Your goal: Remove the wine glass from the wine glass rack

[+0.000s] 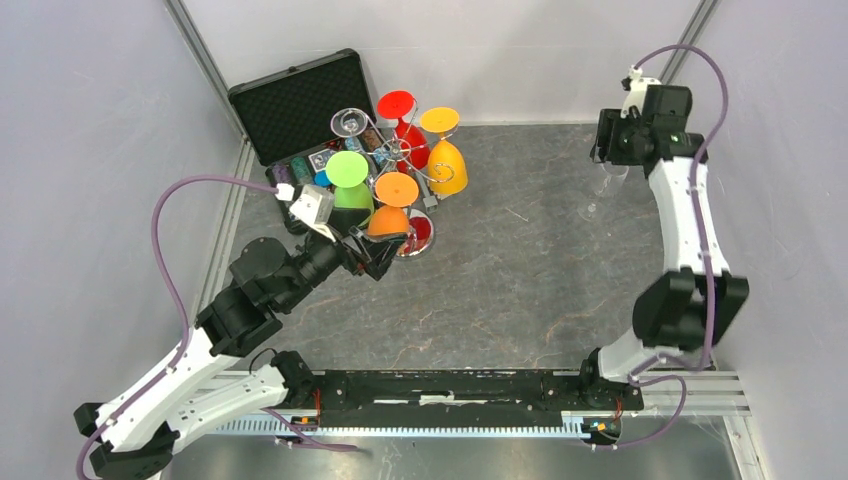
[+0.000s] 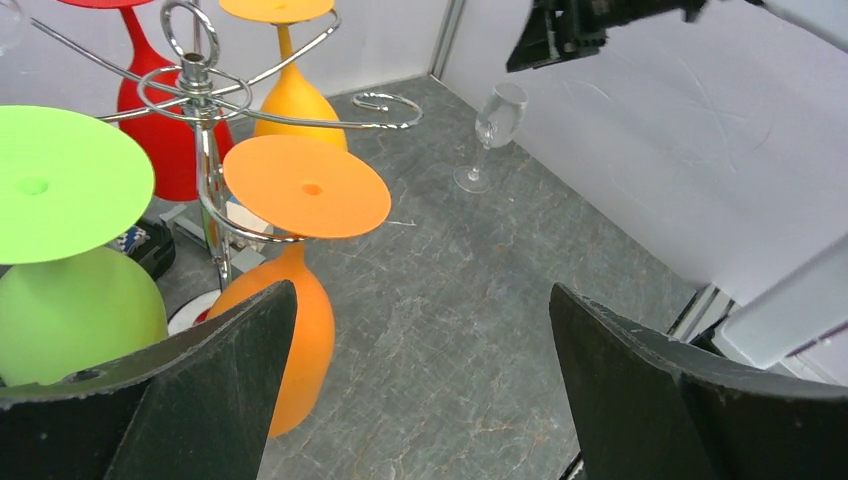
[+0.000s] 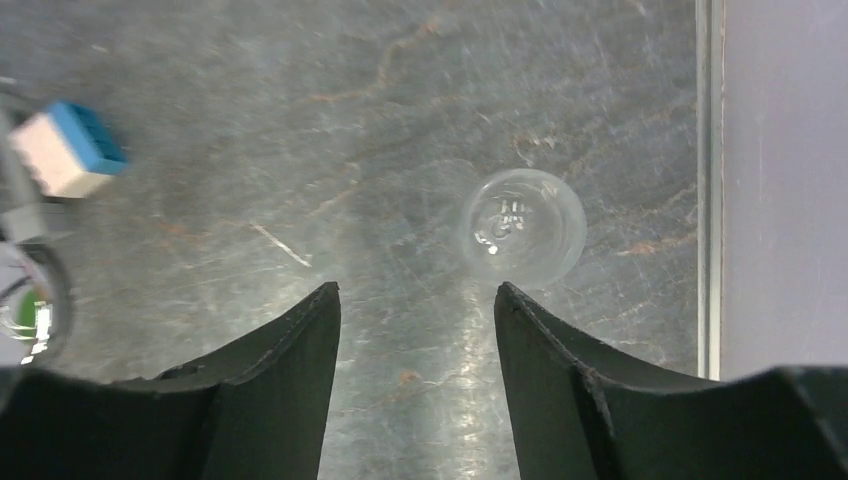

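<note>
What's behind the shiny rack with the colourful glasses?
An open black case sits behind the wine glass rack. The hanging glasses cover much of what's inside it.

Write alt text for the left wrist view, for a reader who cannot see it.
Hanging upside down on a silver rack at left are a green glass, an orange glass and two more behind. The open left gripper frames the bottom; beyond, a clear glass stands upright on the table.

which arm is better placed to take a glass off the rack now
Left: left pincer is open facing the orange glass hanging on the rack; right pincer is across the table, over a clear glass standing there.
</note>
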Action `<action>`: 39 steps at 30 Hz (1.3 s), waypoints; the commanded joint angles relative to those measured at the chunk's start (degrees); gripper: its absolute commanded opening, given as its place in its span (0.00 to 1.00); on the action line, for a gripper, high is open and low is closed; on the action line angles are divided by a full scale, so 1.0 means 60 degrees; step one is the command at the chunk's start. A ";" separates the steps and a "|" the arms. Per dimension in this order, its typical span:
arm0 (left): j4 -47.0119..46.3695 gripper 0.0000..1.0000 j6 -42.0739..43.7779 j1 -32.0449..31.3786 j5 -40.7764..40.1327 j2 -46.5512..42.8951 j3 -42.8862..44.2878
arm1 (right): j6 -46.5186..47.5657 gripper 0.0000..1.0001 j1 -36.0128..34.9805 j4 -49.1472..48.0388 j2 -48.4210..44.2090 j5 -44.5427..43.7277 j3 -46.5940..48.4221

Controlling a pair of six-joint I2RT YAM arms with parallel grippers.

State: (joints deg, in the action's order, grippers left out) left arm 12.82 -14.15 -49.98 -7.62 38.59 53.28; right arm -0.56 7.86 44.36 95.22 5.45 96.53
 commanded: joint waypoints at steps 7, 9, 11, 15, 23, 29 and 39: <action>-0.0374 1.00 -0.2078 -0.0020 -0.1848 -0.0072 0.0509 | -0.2924 0.64 -0.0005 -0.5245 -0.5331 0.3937 -0.5266; -0.0296 1.00 -0.2362 0.0007 -0.1992 0.0160 0.0713 | -0.3864 0.65 -0.0058 -0.6116 -0.6138 0.4524 -0.6318; -0.0145 1.00 -0.2569 0.0052 -0.1997 0.0429 0.0995 | -0.4840 0.68 -0.0142 -0.6963 -0.6800 0.5268 -0.7136; 0.0248 1.00 -0.2712 0.0251 -0.2014 0.0896 0.1517 | -0.6902 0.79 -0.0680 -0.9099 -0.7912 0.5824 -0.8685; 0.0637 1.00 -0.2208 0.1184 -0.0195 0.1030 0.2041 | -0.9642 0.89 -0.3254 -1.2968 -0.9260 0.4463 -1.0541; 0.1005 1.00 -0.1636 0.1298 -0.0152 0.0785 0.2054 | -1.0318 0.91 -0.5561 -1.4465 -0.8740 0.2988 -1.0938; 0.0954 1.00 -0.0908 0.1311 -0.0087 0.0082 0.1743 | -1.2211 0.87 -0.8458 -1.3569 -0.6667 -0.0394 -1.0023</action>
State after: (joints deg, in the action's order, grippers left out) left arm 18.79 -23.00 -42.44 -8.71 40.16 63.83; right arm -68.58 -39.16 -34.94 51.90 12.82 32.01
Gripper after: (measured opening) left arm 0.993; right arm 0.870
